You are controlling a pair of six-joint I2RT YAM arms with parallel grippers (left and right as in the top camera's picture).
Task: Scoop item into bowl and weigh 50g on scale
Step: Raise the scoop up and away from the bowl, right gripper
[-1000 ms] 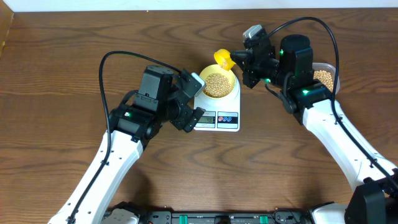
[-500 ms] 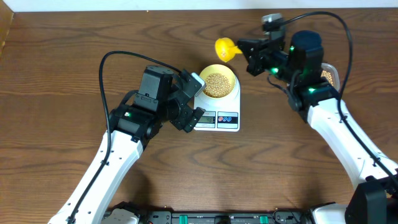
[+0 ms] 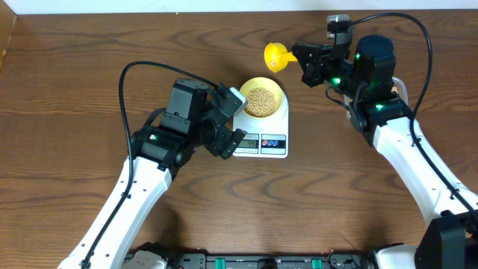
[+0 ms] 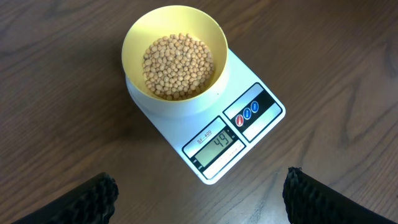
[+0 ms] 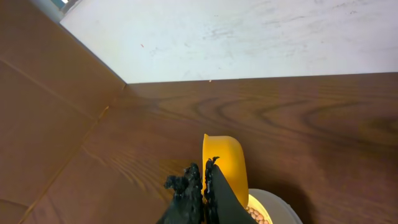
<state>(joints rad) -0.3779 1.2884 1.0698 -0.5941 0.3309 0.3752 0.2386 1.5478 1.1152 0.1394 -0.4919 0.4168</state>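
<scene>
Our right end effector (image 3: pixel 305 63) is clamped on the yellow scoop (image 3: pixel 275 57), held above the table (image 3: pixel 75 75) beside the bowl (image 4: pixel 134 34). Our left end effector (image 4: pixel 199 190) hangs spread apart. With beans (image 4: pixel 177 65) in the bowl and the scale (image 4: pixel 255 93) reading 49, we judge one careless tip overshoots 50.

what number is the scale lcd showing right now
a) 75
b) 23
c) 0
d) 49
d, since in the left wrist view the scale reads 49 on its grey display, with the bowl of beans sitting on its platform.
</scene>
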